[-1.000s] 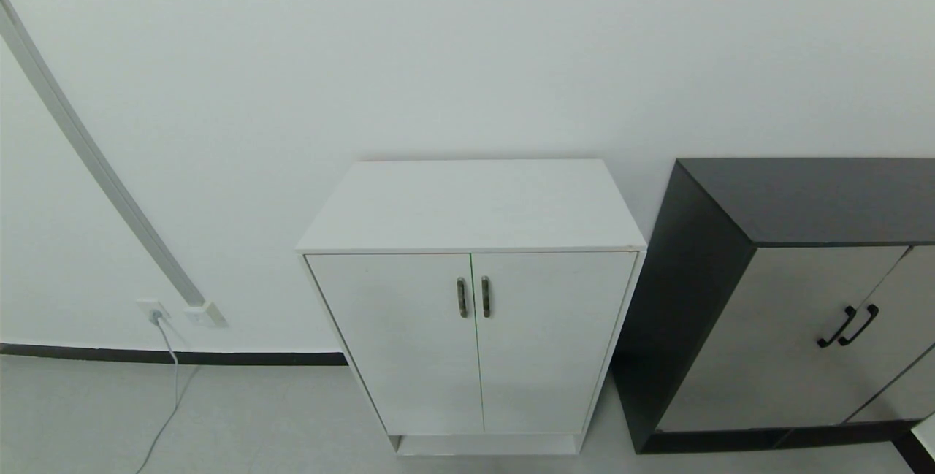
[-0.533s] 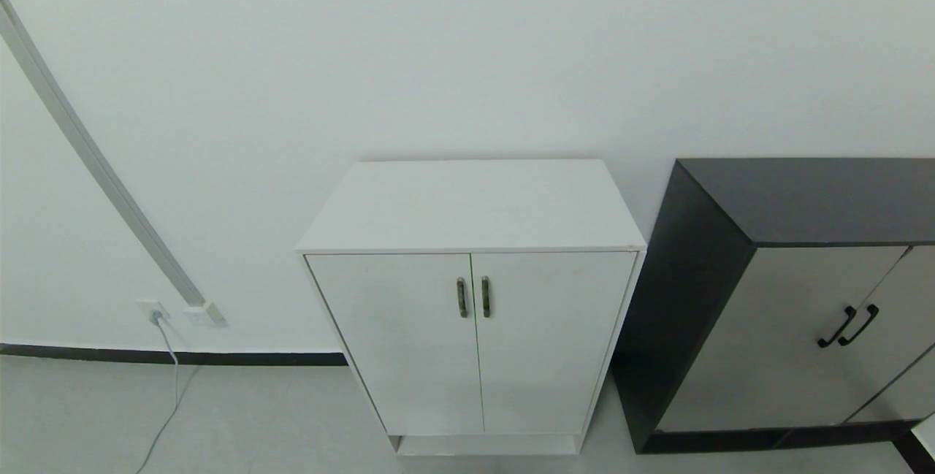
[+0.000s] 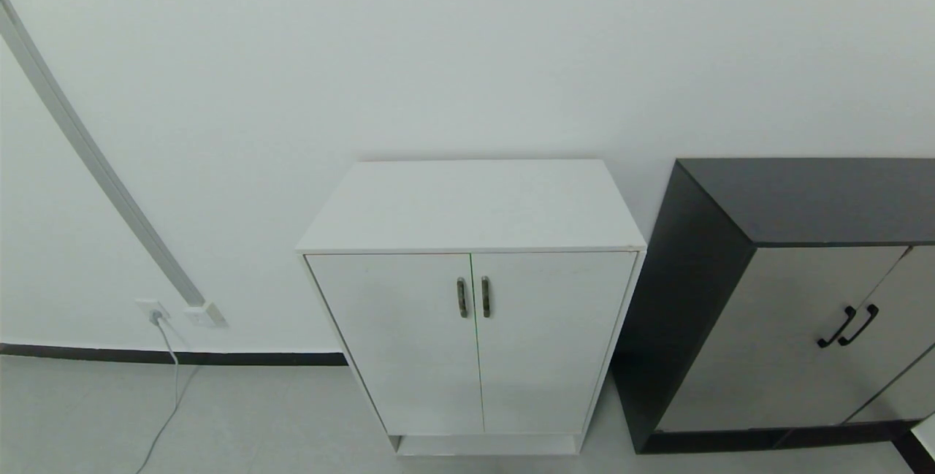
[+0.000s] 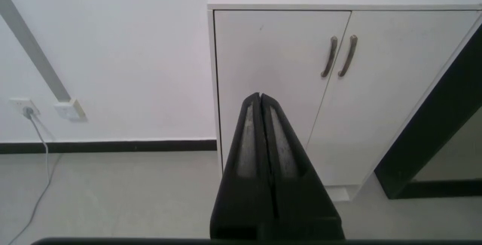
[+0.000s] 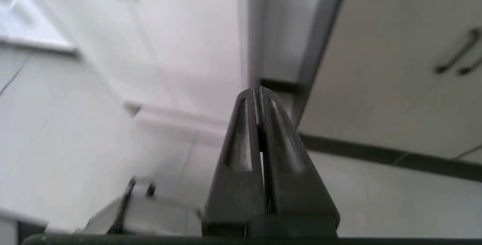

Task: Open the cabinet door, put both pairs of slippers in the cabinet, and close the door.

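Observation:
A white two-door cabinet (image 3: 471, 299) stands against the wall with both doors closed and two dark vertical handles (image 3: 473, 296) at the middle. My left gripper (image 4: 260, 98) is shut with nothing in it and sits some way in front of the cabinet (image 4: 331, 87), level with its left door. My right gripper (image 5: 260, 93) is shut and empty too, held low over the floor beside the dark cabinet (image 5: 407, 71).
A black cabinet (image 3: 789, 299) with grey doors and black handles stands right of the white one. A wall socket with a cable (image 3: 157, 317) and a slanted grey conduit (image 3: 88, 153) are on the left wall. Grey floor (image 3: 219, 423) lies open in front.

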